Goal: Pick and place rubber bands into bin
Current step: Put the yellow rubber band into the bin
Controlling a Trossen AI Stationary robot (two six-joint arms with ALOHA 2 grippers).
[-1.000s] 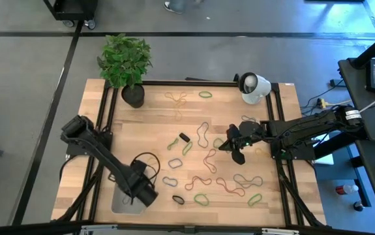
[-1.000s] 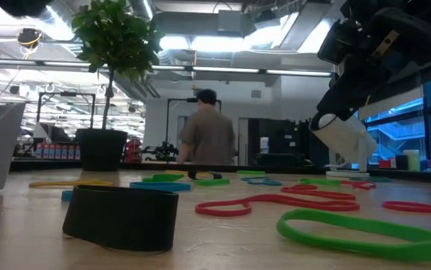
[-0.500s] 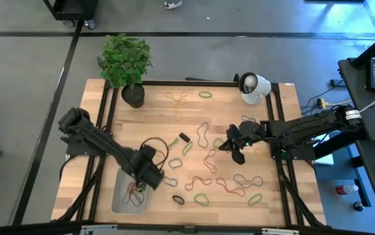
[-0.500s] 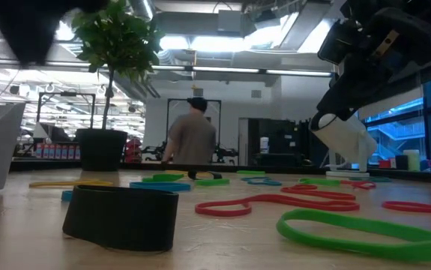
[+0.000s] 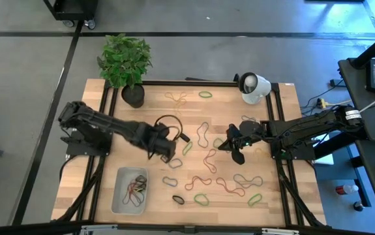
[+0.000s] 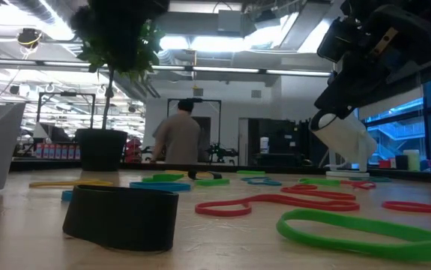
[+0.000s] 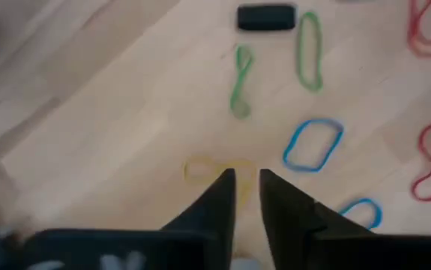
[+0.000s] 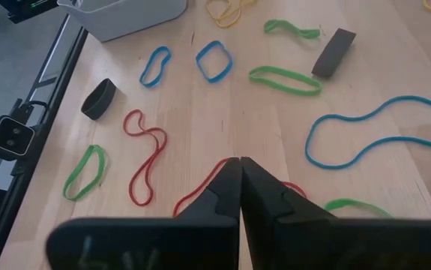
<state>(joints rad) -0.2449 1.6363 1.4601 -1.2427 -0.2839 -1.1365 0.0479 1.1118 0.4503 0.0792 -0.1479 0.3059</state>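
Pale grey-white shallow rectangular bin (image 5: pixel 130 190): sits at the table's near left corner and holds a small tangle of red, tan and dark bands.

Left gripper (image 5: pixel 168 149): hangs over the wooden table (image 5: pixel 154 117) centre-left, well apart from the bin. In its wrist view the fingers stand a narrow gap apart with nothing between them, above a thin tan rubber band (image 7: pixel 211 170); a twisted green band (image 7: pixel 240 82) and a blue loop (image 7: pixel 312 144) lie beyond.

Loose rubber bands (image 5: pixel 207 160): green, red, blue, tan and black loops scattered across the middle and right of the table.

Right gripper (image 5: pixel 234 143): waits over the centre-right, fingers pressed together, empty.

Step judged: reach for a further band, the left arm being between drops. Next move calls for widening the fingers, lowering over one strand of the twisted green band, and pinching at table level.
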